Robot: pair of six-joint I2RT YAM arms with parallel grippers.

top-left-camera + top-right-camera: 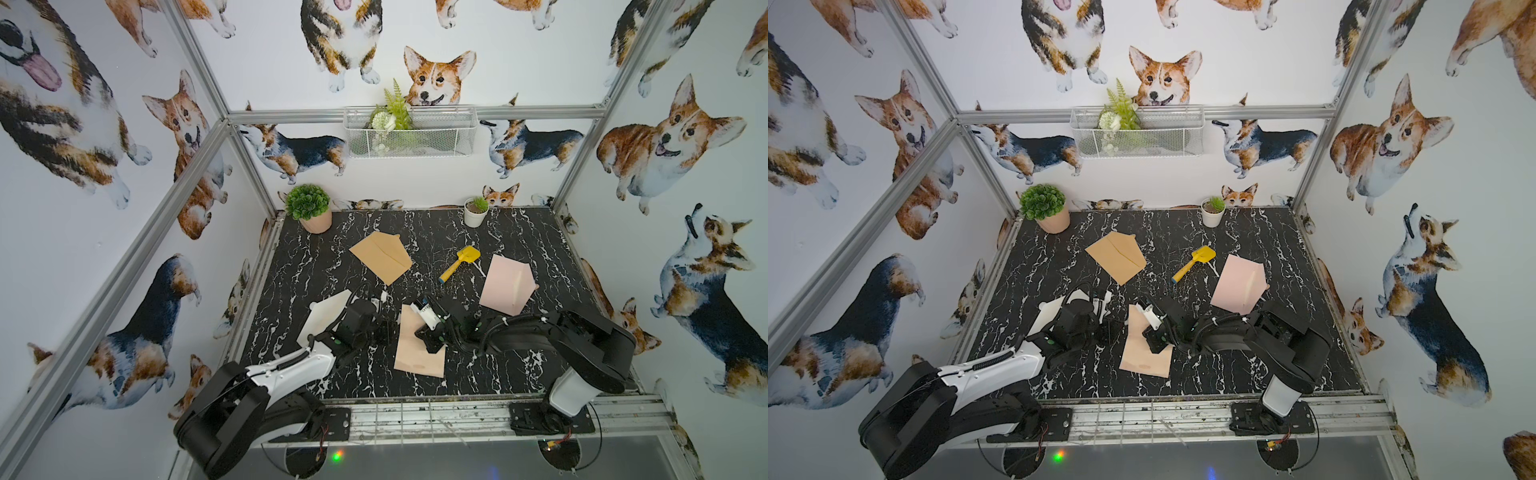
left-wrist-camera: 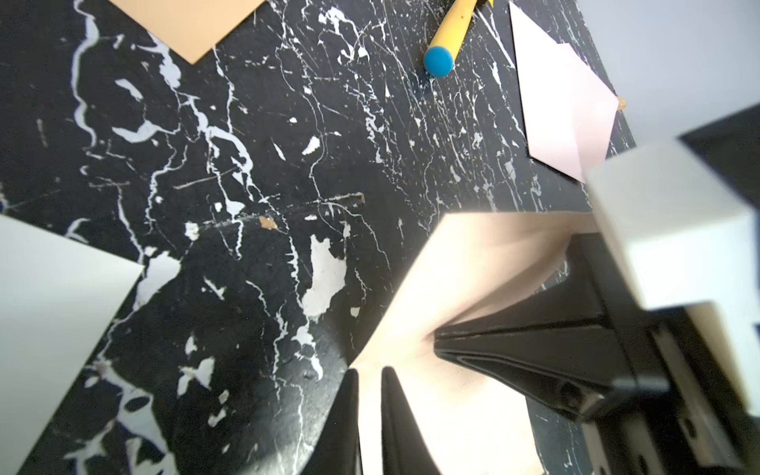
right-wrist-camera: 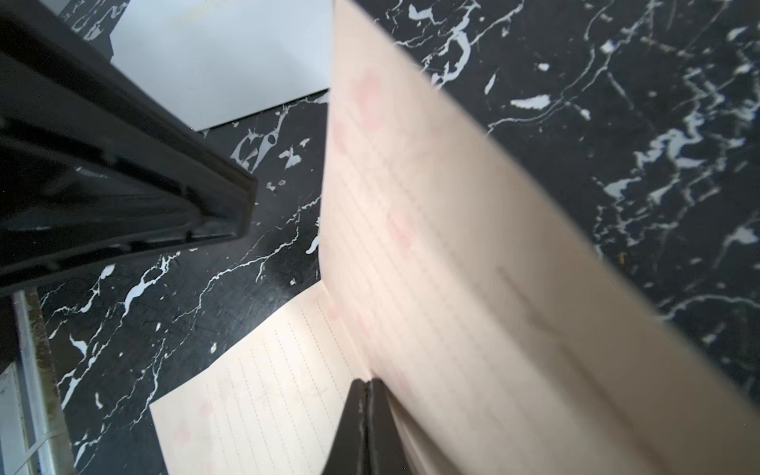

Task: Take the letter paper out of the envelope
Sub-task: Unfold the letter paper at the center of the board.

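2 fingers, letter paper between (right gripper)

Readable text: none in any view.
Letter paper: dotted ruled lines and faint pink blotches across the sheet. One thin grey scrawl near the far edge, too blurred to make out as letters.
Same sheet, in a top view: plain peach from this height, with one small darker smudge near the front edge. No characters can be made out.
White block on the right arm: small dark marks at its far end, too small to read.
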